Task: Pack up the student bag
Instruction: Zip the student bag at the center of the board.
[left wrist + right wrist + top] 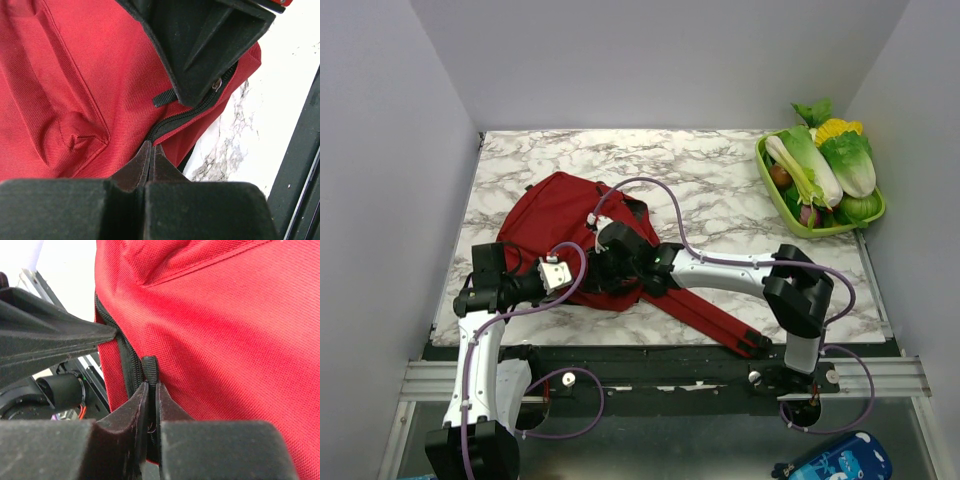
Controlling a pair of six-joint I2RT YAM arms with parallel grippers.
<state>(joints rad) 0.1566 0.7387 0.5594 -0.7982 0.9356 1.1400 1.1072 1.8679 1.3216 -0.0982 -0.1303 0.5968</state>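
Observation:
The student bag [555, 215], a large dark red backpack, lies flat on the marble table, left of centre, and one strap [720, 320] trails to the near right. My left gripper [592, 278] is shut at the bag's near edge. In the left wrist view its tips [150, 148] pinch the bag right at the end of the black zipper [200, 107]. My right gripper [610, 262] is close beside it. In the right wrist view it [151, 390] is shut on a small black webbing tab [150, 369] next to the zipper [127, 365]. That tab [165, 98] also shows in the left wrist view.
A green basket [767, 175] of toy vegetables stands at the far right corner. A blue pencil case [840, 460] lies below the table's front rail at the bottom right. White walls enclose the table on three sides.

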